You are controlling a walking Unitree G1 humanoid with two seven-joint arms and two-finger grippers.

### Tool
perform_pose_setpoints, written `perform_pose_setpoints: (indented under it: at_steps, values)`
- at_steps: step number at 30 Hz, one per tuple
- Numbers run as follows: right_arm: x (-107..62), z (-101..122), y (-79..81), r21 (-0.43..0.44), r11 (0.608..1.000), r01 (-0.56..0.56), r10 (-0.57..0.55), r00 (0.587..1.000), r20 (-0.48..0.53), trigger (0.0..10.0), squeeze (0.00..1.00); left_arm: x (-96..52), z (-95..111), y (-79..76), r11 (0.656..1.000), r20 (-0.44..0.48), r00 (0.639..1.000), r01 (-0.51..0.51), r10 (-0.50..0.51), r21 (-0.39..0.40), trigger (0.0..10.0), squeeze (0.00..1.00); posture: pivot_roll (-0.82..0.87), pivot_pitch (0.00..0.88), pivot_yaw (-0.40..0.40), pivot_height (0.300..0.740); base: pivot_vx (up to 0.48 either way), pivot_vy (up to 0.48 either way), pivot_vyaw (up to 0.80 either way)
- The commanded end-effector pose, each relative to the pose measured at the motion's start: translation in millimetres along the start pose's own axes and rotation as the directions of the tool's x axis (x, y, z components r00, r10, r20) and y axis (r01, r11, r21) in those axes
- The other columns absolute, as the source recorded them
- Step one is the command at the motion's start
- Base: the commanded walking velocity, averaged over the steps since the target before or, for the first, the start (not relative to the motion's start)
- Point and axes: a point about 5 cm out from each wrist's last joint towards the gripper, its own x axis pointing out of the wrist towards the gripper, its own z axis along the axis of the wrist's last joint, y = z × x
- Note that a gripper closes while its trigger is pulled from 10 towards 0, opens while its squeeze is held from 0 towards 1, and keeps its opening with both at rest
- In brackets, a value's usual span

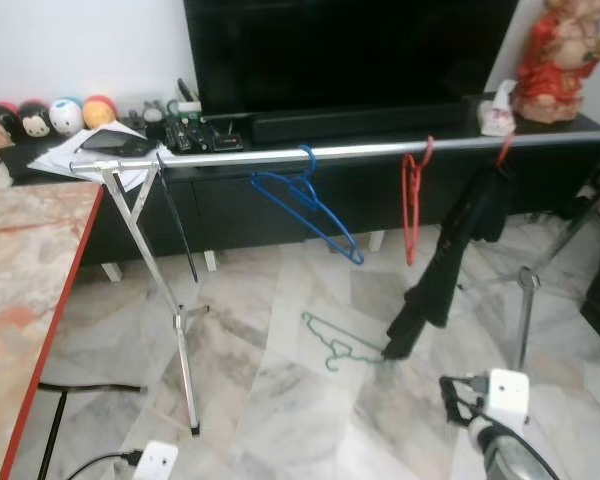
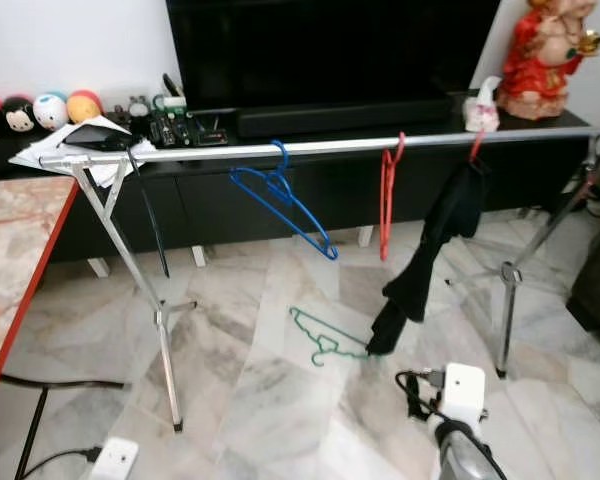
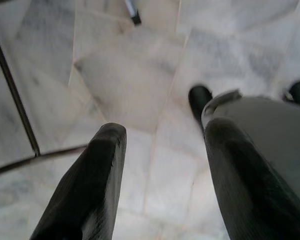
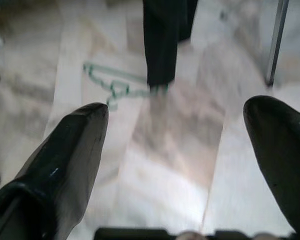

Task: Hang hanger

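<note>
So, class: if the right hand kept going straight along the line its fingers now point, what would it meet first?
The right hand, fingers open, points down at bare marble floor, so probably the floor first. The green hanger lies farther ahead, beside the black garment's hem. Depth is uncertain.

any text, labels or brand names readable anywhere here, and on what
None can be read.
TV: no brand name shows on its dark frame.
Papers on the TV cabinet: any print is too small and blurred.
Green circuit board: markings too small to read.
White box by the red figurine: too blurred to tell.
</note>
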Motion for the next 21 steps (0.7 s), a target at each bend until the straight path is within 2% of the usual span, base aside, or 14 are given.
perform_pose_setpoints:
  at_steps: [1, 4, 9, 17, 21]
  values:
    - [-5.7, -20.4, -4.1, -0.013, 1.0, 0.004, -0.005, 0.994, -0.107, 10.0, 0.0, -0.4, -6.1, -5.2, 1.0, -0.026, 1.0, 0.014, -0.014, -0.004, 10.0, 0.0, -0.07, 0.037, -0.016, 0.74, -0.337, 0.0, 0.0]
    - [-12.0, -38.0, -6.8, -0.006, 1.0, 0.017, -0.018, 0.979, -0.201, 10.0, 0.0, -0.3, -5.8, -5.4, 1.0, -0.025, 1.0, 0.014, -0.014, -0.005, 10.0, 0.0, -0.07, 0.039, -0.017, 0.74, -0.335, 0.0, 0.0]
    - [-30.9, -75.0, -10.3, -0.074, 0.997, -0.02, -0.01, 0.921, -0.39, 10.0, 0.0, -0.2, -5.4, -5.8, 1.0, -0.024, 1.0, 0.016, -0.016, -0.004, 10.0, 0.0, -0.06, 0.04, -0.02, 0.74, -0.332, 0.0, 0.0]
    - [-29.6, -74.0, -10.6, -0.032, 0.999, 0.006, -0.018, 0.916, -0.402, 10.0, 0.0, -0.1, -5.1, -6.1, 1.0, -0.026, 0.999, 0.018, -0.018, 0.003, 10.0, 0.0, -0.07, 0.051, -0.019, 0.74, -0.318, 0.0, 0.0]
    - [-29.3, -73.2, -10.2, -0.032, 0.999, -0.012, -0.001, 0.918, -0.397, 10.0, 0.0, -0.1, -5.1, -6.6, 1.0, -0.027, 0.999, 0.02, -0.02, 0.006, 10.0, 0.0, -0.06, 0.047, -0.019, 0.74, 0.0, 0.0, 0.0]
